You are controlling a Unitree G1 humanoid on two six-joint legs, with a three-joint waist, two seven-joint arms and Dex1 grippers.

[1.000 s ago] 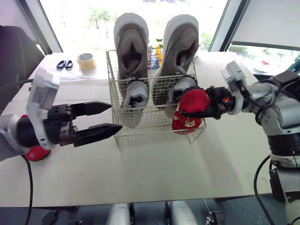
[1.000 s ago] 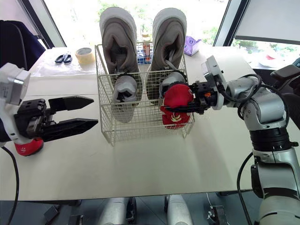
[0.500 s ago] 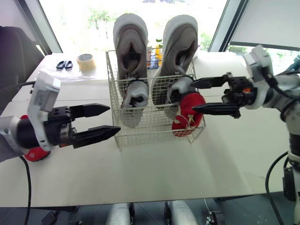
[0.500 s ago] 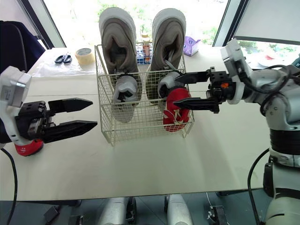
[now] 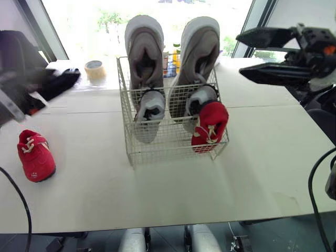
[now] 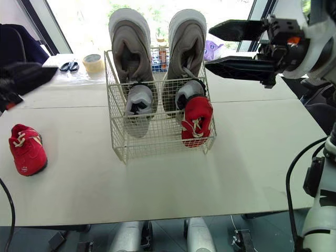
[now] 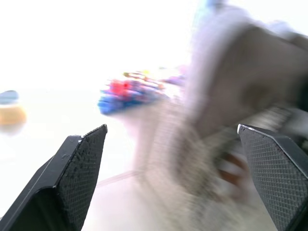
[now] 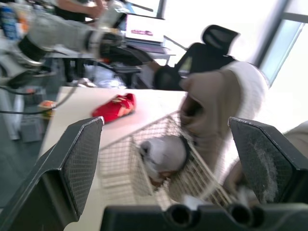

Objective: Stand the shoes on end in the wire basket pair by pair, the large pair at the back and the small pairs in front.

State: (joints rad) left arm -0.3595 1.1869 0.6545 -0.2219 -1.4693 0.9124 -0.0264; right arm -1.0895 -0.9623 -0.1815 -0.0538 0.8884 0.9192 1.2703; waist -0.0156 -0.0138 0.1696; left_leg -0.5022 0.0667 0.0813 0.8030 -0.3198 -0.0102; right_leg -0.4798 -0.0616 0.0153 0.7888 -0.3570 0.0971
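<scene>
Waiting on one last shoe, the wire basket point(image 5: 173, 143) sits at centre frame in the left eye view, five shoes on end inside it. Two large grey shoes point(image 5: 145, 50) fill the back, two small grey shoes point(image 5: 150, 107) stand before them, and one red shoe point(image 5: 210, 123) occupies the front right corner. Its mate, the loose red shoe point(image 5: 35, 156), lies on the table point(image 5: 157, 194) at lower left, well apart from the basket. The right gripper point(image 5: 239, 53) hangs empty at upper right, its fingers spread. The left gripper point(image 5: 67, 80) is a blur at upper left, above the loose shoe.

From the right eye view, a tape roll point(image 6: 94, 62) and scissors point(image 6: 69, 65) rest at upper left, behind the basket.

On the left wrist view, that gripper's fingers point(image 7: 77, 163) stand wide apart, holding nothing.

On the right wrist view, its own fingers frame the basket from above, apart and empty.

The count: six shoes in three pairs, one basket. The step in hand looks like fetching the loose shoe; the next move likely calls for the left gripper to descend, clamp it, and stand it in the vacant front left corner.
</scene>
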